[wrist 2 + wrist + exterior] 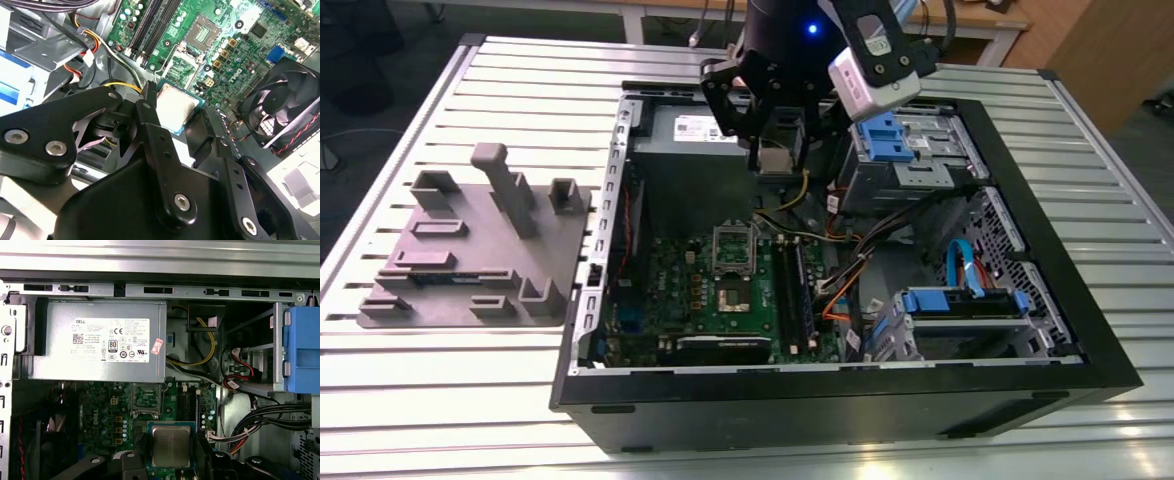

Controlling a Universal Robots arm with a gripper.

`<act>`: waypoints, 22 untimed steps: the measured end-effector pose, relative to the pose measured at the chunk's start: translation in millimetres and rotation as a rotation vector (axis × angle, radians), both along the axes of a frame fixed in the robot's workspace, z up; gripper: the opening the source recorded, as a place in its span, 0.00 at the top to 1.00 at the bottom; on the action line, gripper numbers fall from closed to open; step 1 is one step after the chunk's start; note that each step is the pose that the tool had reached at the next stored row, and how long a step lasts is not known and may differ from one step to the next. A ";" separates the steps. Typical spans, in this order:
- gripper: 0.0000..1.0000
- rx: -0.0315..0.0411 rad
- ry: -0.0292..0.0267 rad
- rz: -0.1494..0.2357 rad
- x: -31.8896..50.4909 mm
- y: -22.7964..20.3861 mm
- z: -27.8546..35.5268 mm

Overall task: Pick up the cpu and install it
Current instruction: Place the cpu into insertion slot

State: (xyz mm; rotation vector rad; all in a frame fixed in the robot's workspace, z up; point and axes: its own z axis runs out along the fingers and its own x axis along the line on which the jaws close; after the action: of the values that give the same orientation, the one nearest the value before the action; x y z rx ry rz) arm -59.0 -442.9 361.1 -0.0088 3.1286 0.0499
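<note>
Exterior view: your end effector (777, 160) hangs inside the open computer case (827, 400), well above the socket (734, 265). A small piece sits between its fingers, probably the cpu (777, 156).

Second wrist view: you have the cpu (176, 106) pinched by two opposite edges, metal top showing, apart from the socket (206, 30).

First wrist view: the cpu (171, 445) sits between the fingers. The socket (146, 400) lies on the far side of it from the power supply (95, 342).
</note>
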 end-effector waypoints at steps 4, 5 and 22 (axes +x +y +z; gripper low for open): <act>0.53 -0.0001 0.0000 0.000 0.0 0.0 -0.1; 0.53 -0.0001 0.0000 0.000 0.0 0.0 -0.1; 0.53 0.0000 0.0020 0.017 0.0 -6.0 -10.4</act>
State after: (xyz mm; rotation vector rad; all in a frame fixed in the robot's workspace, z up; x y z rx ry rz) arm -59.0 -448.9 350.6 -0.0358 3.1307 0.0502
